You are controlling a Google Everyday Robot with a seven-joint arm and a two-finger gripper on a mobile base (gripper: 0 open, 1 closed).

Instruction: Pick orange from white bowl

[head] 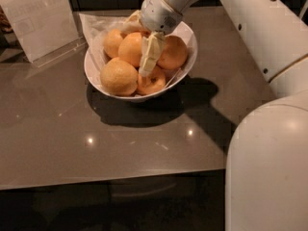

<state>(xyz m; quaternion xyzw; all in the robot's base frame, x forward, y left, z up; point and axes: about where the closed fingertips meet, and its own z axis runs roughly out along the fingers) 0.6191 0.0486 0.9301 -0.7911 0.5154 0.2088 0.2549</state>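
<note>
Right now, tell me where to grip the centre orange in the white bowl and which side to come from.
Best guess: grip the orange across its round middle, coming straight down from above. Its top is bare, while neighbouring oranges crowd its sides and the wall of the white bowl blocks a level approach. The gripper hangs in the bowl right beside it.
</note>
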